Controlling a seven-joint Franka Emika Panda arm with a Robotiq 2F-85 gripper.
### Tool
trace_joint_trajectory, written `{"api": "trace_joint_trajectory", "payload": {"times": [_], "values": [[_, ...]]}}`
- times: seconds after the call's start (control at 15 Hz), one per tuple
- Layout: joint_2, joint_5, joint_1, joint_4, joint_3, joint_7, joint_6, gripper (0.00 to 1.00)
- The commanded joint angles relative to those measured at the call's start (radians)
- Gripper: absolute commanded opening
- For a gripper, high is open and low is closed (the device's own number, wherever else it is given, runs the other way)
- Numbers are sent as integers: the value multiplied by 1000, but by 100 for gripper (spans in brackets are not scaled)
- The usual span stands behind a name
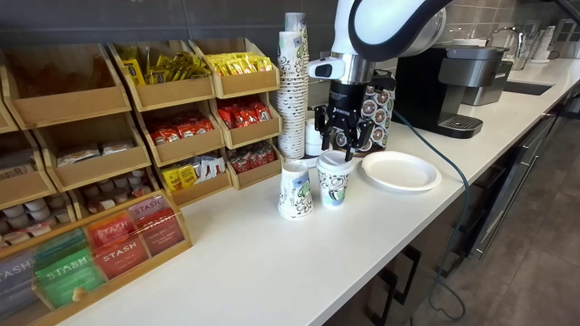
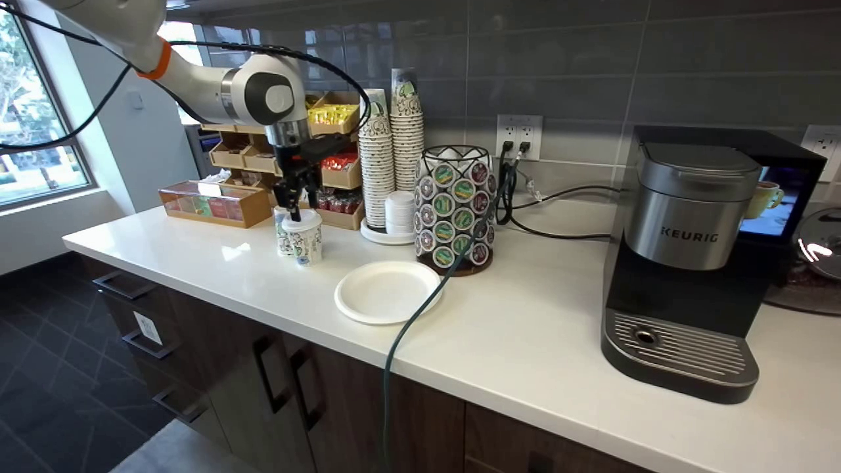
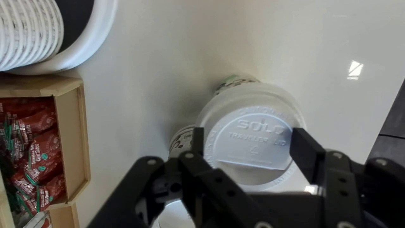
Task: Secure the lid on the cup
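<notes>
Jaws apart, the tool (image 1: 337,153) hangs over the Solo traveler lid (image 3: 253,141) atop the patterned paper cup (image 1: 334,189), right of the upturned cup (image 1: 295,192), and one off-centre press could topple lid and all!

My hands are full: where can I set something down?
Bare: between the tea box and the unlidded cup; between the green cable and the coffee maker. Crowded: around the lidded cup, with the claw over it, the plate nearby.

Gray tiled wall (image 2: 558,52), white countertop (image 2: 525,315), brown cabinets (image 2: 427,414), daylit window (image 2: 33,85), dark floor (image 2: 46,341)
</notes>
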Motion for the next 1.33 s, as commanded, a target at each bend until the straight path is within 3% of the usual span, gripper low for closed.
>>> {"api": "trace_joint_trajectory", "payload": {"times": [0.0,0.87,1.27], "values": [[-14,15,-1,-28,8,-24,26,71],[59,-1,9,47,8,-42,-36,74],[129,-11,13,136,4,-60,-146,73]]}}
